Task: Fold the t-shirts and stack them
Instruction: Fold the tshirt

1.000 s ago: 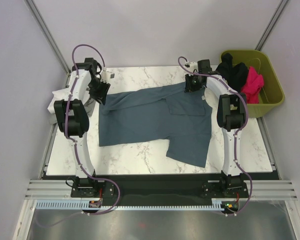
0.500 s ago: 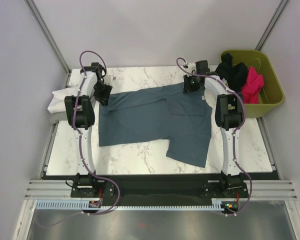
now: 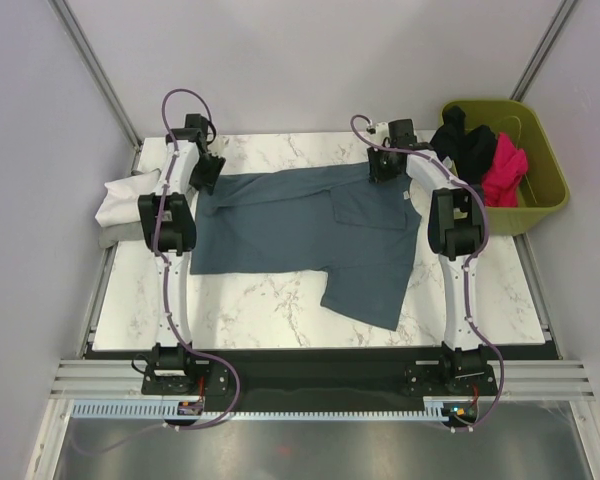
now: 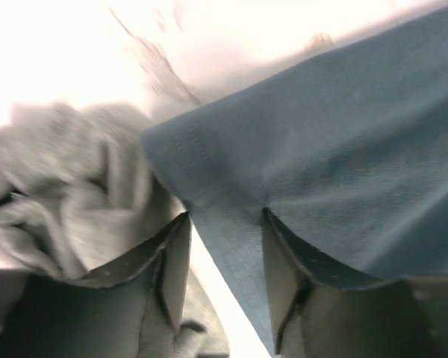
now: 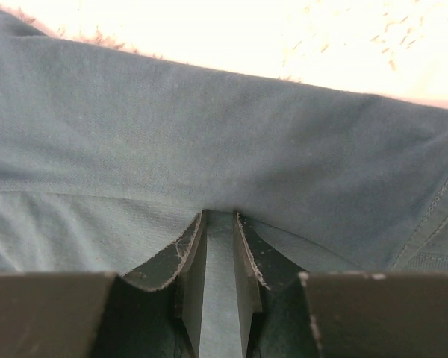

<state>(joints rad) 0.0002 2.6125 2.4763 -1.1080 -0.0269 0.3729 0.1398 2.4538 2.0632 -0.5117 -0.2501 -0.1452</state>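
**Right jaws stand slightly open near the far edge of the blue shirt; left jaws stand parted at its corner**

In the right wrist view the right jaws are slightly open on the slate-blue t-shirt (image 5: 209, 134). The two fingers (image 5: 194, 261) are nearly together, with cloth lying flat beneath their tips. In the left wrist view the left jaws are released. Their fingers (image 4: 175, 261) stand apart, and the shirt's stitched corner hem and a strip of bare table lie in the gap.

In the top view both arms reach to the far side of the table (image 3: 280, 300). The left arm (image 3: 170, 220) runs straight up the left of the frame, its wrist at the shirt's upper-left corner. The right arm (image 3: 450, 220) runs up the right side, its wrist bent in over the shirt's upper edge.

The shirt lies spread flat across the middle of the table, one flap hanging toward lower centre. A crumpled white t-shirt (image 3: 120, 195) sits at the left edge, just beside the left jaws. At the upper right, off the table, an olive-green bin (image 3: 545, 190) holds a black t-shirt (image 3: 465, 140) and a magenta t-shirt (image 3: 505, 165).
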